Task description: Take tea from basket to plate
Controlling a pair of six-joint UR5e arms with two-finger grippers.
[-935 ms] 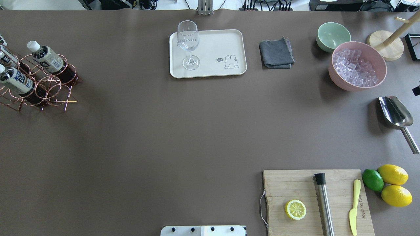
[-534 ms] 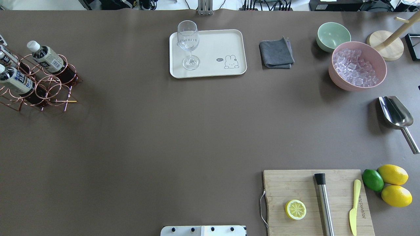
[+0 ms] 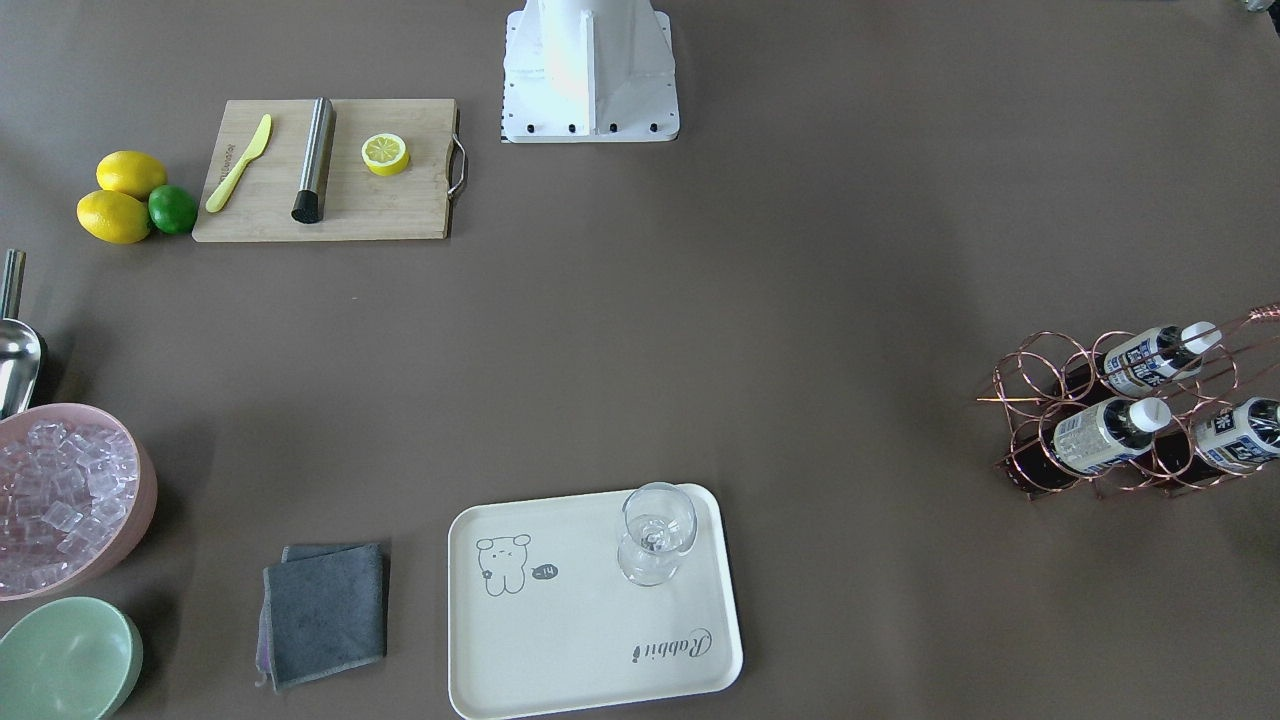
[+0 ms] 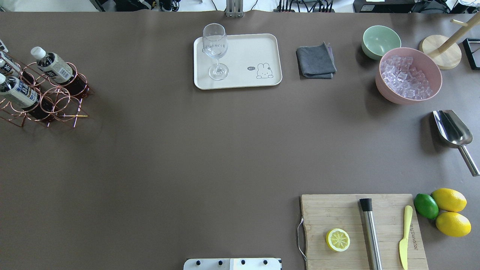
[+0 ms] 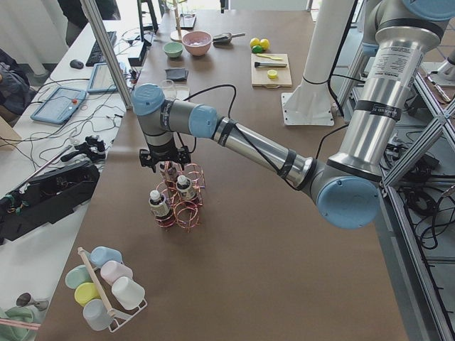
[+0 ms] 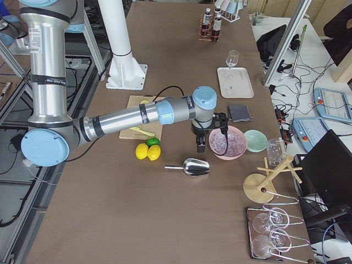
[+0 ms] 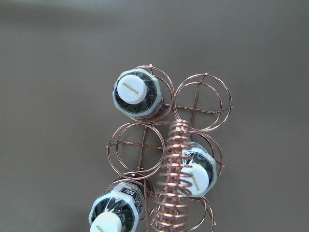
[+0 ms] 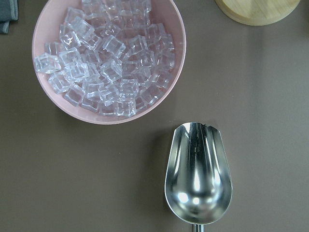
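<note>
Three tea bottles [image 4: 52, 65] with white caps stand in the copper wire basket [image 4: 63, 101] at the table's far left. The left wrist view looks straight down on their caps [image 7: 131, 90] and the coil handle [image 7: 174, 179]. My left gripper [image 5: 165, 158] shows only in the exterior left view, hovering just above the basket [image 5: 186, 206]; it is open. The cream plate [image 4: 243, 52] lies at the back middle with a stemmed glass [image 4: 215, 48] on it. My right gripper [image 6: 209, 140] hangs by the pink bowl; it is open.
A pink bowl of ice [image 4: 408, 75], a steel scoop [image 4: 452, 129], a green bowl [image 4: 380, 39] and a grey cloth [image 4: 315, 62] sit at the right. A cutting board [image 4: 363, 228] with a lemon half, muddler and knife lies front right, beside lemons and a lime.
A dark tip of the right gripper at the overhead view's right edge has slipped out of that view. The bottles, basket and plate have not moved.
</note>
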